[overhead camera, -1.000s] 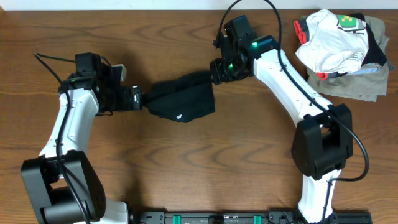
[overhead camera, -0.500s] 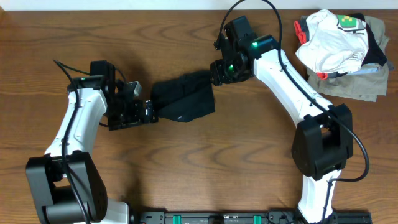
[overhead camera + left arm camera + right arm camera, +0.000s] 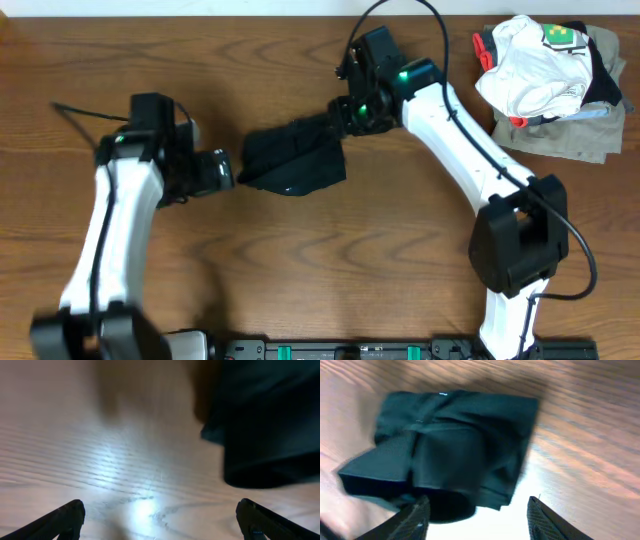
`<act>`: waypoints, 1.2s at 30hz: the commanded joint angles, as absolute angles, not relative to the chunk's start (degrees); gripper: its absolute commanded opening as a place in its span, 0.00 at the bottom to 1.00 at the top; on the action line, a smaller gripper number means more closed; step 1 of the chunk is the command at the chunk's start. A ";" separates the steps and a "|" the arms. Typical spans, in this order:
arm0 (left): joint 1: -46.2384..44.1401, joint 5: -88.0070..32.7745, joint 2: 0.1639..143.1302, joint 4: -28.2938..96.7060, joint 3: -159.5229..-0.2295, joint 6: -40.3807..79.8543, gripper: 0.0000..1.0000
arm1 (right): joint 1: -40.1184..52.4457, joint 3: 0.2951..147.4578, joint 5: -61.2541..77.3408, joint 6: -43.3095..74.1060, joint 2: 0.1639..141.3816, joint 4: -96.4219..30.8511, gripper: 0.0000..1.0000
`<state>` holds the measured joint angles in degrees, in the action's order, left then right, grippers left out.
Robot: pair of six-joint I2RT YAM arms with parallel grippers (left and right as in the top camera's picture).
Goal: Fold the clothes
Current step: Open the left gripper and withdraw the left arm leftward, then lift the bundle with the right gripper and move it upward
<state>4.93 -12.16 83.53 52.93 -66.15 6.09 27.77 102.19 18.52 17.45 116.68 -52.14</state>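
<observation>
The clothes (image 3: pixel 296 160) are a plain black garment lying bunched in a rough folded heap mid-table; it also shows in the left wrist view (image 3: pixel 265 425) and the right wrist view (image 3: pixel 455 445). My left gripper (image 3: pixel 225 170) (image 3: pixel 162 525) stands open just left of the garment's left edge, with only bare wood between its fingers. My right gripper (image 3: pixel 343 113) (image 3: pixel 477 517) is open at the garment's upper right corner. The cloth's near edge lies by its left finger (image 3: pixel 417 517), not pinched.
A pile of other clothing sits at the back right: a white garment (image 3: pixel 530 70) with a green patch and red trim on top of a khaki-grey one (image 3: pixel 580 140). A black rail (image 3: pixel 380 350) runs along the table's front edge.
The left gripper has drawn back to the left, off the garment's left edge. The right gripper's jaws have widened and it has shifted slightly up and left. The garment lies a little more bunched.
</observation>
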 commanded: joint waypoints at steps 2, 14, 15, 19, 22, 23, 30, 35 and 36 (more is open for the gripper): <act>5.06 -6.42 76.73 50.63 -66.61 10.44 0.98 | 32.91 103.04 16.64 26.15 114.76 -51.53 0.69; 5.06 -3.33 78.59 48.71 -66.61 11.68 0.98 | 45.63 102.24 -1.69 52.88 115.48 -49.84 0.78; 5.06 -3.36 78.87 48.71 -66.61 11.68 0.98 | 46.37 102.24 -3.36 54.41 115.94 -49.58 0.80; 5.06 -3.33 80.16 48.69 -66.61 11.42 0.98 | 48.40 102.21 -5.98 58.35 119.22 -49.25 0.80; 5.06 -3.33 81.25 48.73 -66.61 11.03 0.98 | 48.60 102.21 -5.98 59.75 121.49 -49.54 0.78; 5.06 -3.33 81.62 48.73 -66.61 11.03 0.98 | 48.58 102.21 -5.74 59.77 122.10 -49.80 0.78; 5.06 -3.33 83.79 48.05 -66.61 11.03 0.98 | 47.55 102.08 -4.93 59.75 124.14 -54.94 0.55; 5.06 -3.33 84.53 47.13 -66.61 11.03 0.98 | 45.28 100.03 -4.78 59.72 125.99 -55.48 0.59; 5.06 -3.33 84.58 47.07 -66.61 11.03 0.98 | 44.49 99.66 -4.34 59.35 126.39 -55.00 0.60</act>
<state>4.93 -4.05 84.05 47.29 -66.24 10.72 46.74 101.25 -3.62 59.24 124.01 -55.29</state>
